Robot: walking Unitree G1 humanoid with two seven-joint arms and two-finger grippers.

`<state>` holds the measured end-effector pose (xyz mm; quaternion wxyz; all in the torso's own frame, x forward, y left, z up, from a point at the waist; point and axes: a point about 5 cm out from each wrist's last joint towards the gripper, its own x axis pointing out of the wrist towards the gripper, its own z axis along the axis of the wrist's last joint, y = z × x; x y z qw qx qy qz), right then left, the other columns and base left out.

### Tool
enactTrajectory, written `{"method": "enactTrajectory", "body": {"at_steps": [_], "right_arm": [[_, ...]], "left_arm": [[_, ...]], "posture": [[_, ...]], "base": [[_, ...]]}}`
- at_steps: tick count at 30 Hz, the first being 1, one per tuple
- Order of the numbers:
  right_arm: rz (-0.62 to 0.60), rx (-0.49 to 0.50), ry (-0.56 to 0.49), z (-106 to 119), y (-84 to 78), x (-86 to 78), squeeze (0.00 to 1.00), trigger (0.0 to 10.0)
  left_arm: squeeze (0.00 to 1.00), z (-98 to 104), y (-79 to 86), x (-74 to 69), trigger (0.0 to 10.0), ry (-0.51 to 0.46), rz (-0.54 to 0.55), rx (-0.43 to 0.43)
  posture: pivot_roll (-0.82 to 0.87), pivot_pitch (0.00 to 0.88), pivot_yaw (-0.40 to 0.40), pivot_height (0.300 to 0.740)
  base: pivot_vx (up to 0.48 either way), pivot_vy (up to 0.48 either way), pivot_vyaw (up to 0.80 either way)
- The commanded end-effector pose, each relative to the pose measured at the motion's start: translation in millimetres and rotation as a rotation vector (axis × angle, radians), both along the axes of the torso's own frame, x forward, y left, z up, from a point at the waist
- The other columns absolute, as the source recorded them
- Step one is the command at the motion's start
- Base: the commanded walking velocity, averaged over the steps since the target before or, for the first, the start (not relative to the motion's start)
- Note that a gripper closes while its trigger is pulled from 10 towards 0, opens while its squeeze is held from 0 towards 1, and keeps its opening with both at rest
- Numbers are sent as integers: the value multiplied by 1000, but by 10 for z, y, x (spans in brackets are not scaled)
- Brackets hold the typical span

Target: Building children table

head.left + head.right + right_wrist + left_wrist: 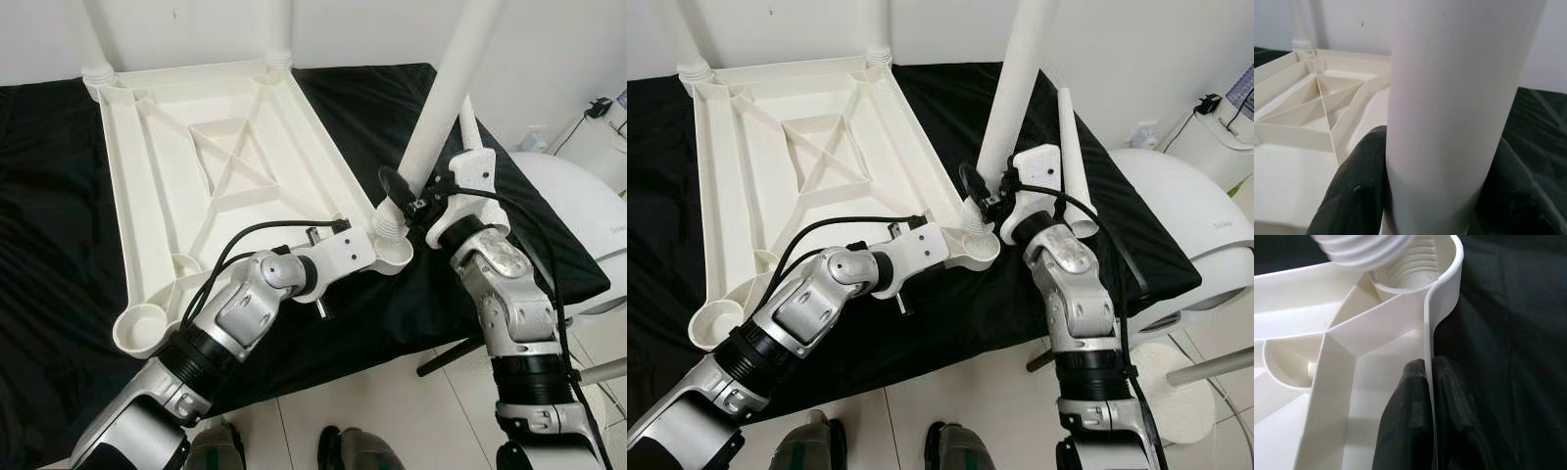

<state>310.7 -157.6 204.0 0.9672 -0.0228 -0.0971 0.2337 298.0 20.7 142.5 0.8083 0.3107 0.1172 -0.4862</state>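
Observation:
The white plastic tabletop (pixel 325 147) lies upside down on a black cloth. Two legs (pixel 277 29) stand screwed into its far corners. My right gripper (pixel 1440 137) is shut on a third white leg (pixel 446 93), which leans to the right with its threaded end (pixel 1371 247) at the near-right corner socket (pixel 1415 269). My left gripper (pixel 1428 364) is shut on the tabletop's thin rim just beside that socket, one finger on each side of the wall. A fourth leg (pixel 1070 147) lies on the cloth behind my right wrist. The near-left socket (pixel 144 328) holds nothing.
The black-covered surface (pixel 49 294) ends just before my arms, with tiled floor (pixel 392 411) below. A white rounded appliance (pixel 578 196) stands at the right, with a metal bar (pixel 600 372) low beside it. A wall plug and cable (pixel 598 106) sit at the far right.

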Motion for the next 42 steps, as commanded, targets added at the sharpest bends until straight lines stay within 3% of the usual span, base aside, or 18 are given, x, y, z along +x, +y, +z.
{"method": "enactTrajectory", "body": {"at_steps": [1, 18, 31, 42], "right_arm": [[24, 0, 10, -1, -34, -47, 0, 10000], [65, -37, 72, -127, -133, -158, 0, 10000], [6, 45, 131, -374, -151, -121, 0, 10000], [-25, 22, 135, -430, -180, -63, 0, 10000]], "left_arm": [[0, -273, 151, 0, 10000, 74, 67, 100], [0, -230, 173, 44, 10000, 52, 70, 100], [0, -213, 162, 52, 10000, 43, 69, 94], [0, -196, 166, 52, 10000, 36, 68, 93]], "posture": [[-1, 104, -63, 740], [-8, 108, -63, 740], [-5, 106, -65, 740], [0, 101, -61, 740]], "base": [[0, 0, 0], [0, 0, 0], [0, 0, 0], [0, 0, 0]]}}
